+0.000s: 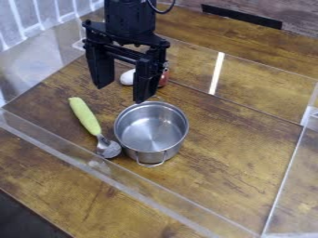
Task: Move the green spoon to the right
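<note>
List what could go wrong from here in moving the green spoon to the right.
1. The pot sits directly right of the spoon, its wall close to the metal bowl end; a straight sideways carry would likely hit it.
2. The open gripper hangs above and behind the spoon, not over it; a descent from here would miss the handle.
3. The mushroom lies beneath the gripper and could get knocked on a descent.
</note>
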Motion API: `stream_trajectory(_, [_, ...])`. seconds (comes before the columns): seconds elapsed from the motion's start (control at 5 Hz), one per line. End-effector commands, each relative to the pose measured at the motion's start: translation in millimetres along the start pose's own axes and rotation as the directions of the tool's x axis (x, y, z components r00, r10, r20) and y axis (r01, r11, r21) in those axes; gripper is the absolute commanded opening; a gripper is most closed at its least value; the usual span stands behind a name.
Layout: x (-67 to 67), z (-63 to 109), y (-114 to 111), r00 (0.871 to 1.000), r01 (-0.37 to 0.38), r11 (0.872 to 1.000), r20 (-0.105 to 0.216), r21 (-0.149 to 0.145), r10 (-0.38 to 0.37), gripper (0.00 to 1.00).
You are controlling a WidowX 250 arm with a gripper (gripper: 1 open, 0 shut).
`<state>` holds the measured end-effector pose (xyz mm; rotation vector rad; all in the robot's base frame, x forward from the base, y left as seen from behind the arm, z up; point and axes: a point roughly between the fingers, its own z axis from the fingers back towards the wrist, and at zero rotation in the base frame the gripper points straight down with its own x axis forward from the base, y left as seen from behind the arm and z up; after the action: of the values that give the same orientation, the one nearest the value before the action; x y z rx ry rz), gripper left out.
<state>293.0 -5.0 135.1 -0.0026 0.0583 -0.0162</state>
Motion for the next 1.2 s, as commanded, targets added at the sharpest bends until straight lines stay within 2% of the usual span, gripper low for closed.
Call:
stream_trajectory(0.0, [-7.5, -7.8, 0, 0.999, -0.009, 1.0, -0.041, -0.004, 0.008, 1.0])
stream_trajectory(0.2, [-9.8, -8.8, 9, 0.986, -0.163, 0.987, -0.029, -0.013, 0.163, 1.0])
stream_trajectory(0.4, [-8.1, -12.7, 4, 0.97, -0.239, 0.971, -0.044, -0.01, 0.238, 1.0])
stream_trajectory(0.6, [-6.4, -12.4, 11, 0.943, -0.329, 0.944, -0.059, -0.006, 0.328, 1.0])
stream_trajectory(0.8, [-4.7, -7.5, 29, 0.871, -0.49, 0.872, -0.039, -0.018, 0.489, 1.0])
stream_trajectory(1.0, [-5.1, -18.3, 57, 0.769, -0.64, 0.766, -0.029, -0.059, 0.639, 1.0])
